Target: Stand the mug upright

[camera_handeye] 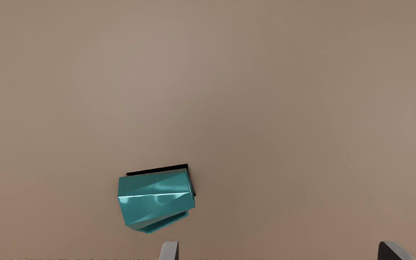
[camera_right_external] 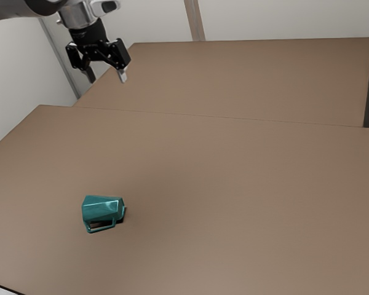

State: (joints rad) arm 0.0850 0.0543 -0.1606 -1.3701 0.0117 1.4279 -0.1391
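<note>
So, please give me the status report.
Black two-finger gripper open, raised, empty. Shiny teal faceted mug lying on its side on brown table. No obstruction seen.

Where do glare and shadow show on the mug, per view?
Exterior view: bright glints on the mug's side, dark shadow near its handle; wrist view: pale streak along a facet edge, thin black shadow beside the body.

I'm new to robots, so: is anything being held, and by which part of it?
Nothing is held: the hand is open, and the teal mug lies on the table.
</note>
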